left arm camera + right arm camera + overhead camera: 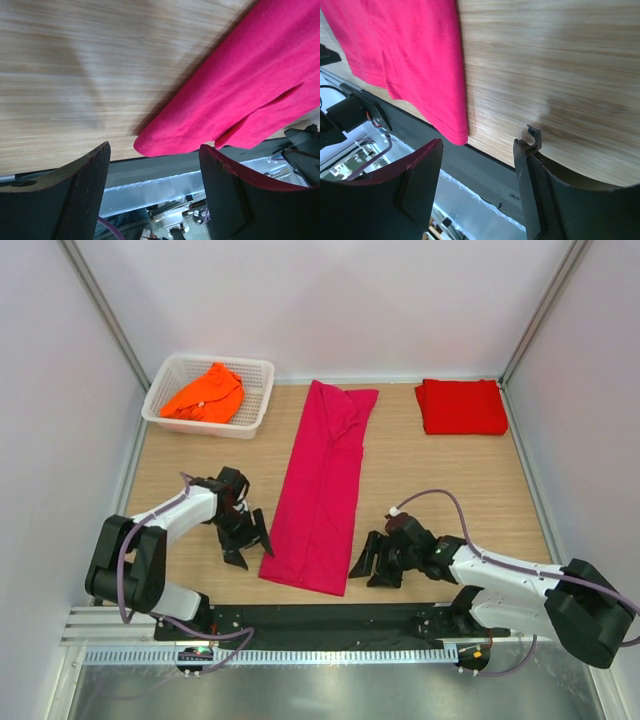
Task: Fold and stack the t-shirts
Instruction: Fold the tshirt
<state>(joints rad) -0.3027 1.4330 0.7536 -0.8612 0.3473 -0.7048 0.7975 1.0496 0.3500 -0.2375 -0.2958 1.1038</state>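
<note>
The magenta-pink t-shirt (322, 490) lies folded lengthwise as a long strip down the middle of the table, its near end by the front edge. My left gripper (250, 548) hangs open just left of that near end; in the left wrist view the shirt's near corner (165, 142) sits just ahead of the gap between the fingers (82, 192). Open as well, my right gripper (368, 572) is just right of the same end, the hem corner (452, 125) lying ahead of its left finger. Neither holds cloth. The red t-shirt (462, 406) lies folded at the back right. The orange t-shirt (205, 395) sits crumpled in the basket.
A white lattice basket (255, 375) stands at the back left. White walls with metal posts close in the table on three sides. A black strip (330, 615) and a metal rail run along the near edge, holding the arm bases.
</note>
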